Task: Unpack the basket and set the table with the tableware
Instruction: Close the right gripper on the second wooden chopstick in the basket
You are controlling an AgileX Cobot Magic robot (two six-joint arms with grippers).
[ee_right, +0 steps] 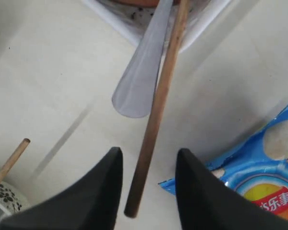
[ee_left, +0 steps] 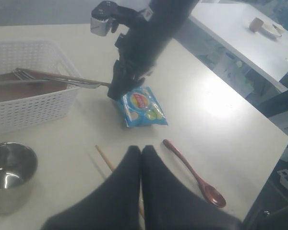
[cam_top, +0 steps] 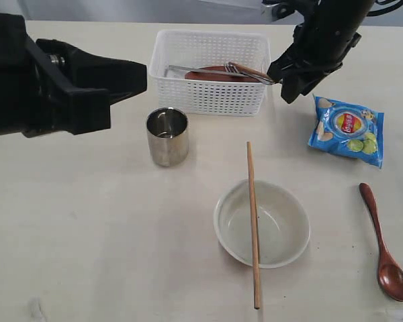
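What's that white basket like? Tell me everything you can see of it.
The basket is white, rectangular and plastic-looking, with grid-perforated walls under a solid rim. It stands upright on the table, just beyond the steel cup. Inside lie a brown plate and steel cutlery; one steel handle and a wooden chopstick jut over its right rim, the chopstick's end between the right gripper's open jaws.

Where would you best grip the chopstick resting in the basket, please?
Grip the chopstick at its free end, which juts past the basket rim beside a steel handle. Come from the chips bag side, right gripper straddling the thin stick.
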